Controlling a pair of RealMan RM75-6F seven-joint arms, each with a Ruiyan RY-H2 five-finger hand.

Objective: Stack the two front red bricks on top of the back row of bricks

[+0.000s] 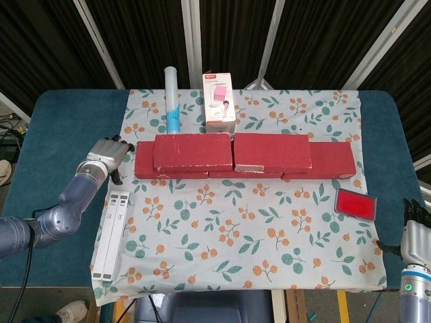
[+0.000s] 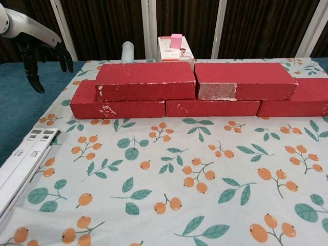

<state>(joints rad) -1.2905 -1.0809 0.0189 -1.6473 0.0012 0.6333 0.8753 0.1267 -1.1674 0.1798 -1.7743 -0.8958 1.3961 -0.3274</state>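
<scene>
Both upper bricks (image 1: pixel 232 152) are seen stacked on the back row (image 2: pixel 118 108); stacking is judged finished. Nothing is held by the left hand (image 1: pixel 104 154), fingers apart, left of the row. Only parking is judged left; the right hand (image 1: pixel 415 235) cannot be read.

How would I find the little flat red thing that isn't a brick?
Start at the wall of red bricks across the flowery tablecloth. Go to its right end, then come toward the front edge. The small red pad lies there alone, flat, glossy and thin, with a dark grey rim, unlike the chunky bricks.

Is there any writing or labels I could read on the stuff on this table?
None can be read.
White box behind the bricks: red label strip at its top, print too small and blurred.
Bricks, red case, tube: no visible text.
</scene>
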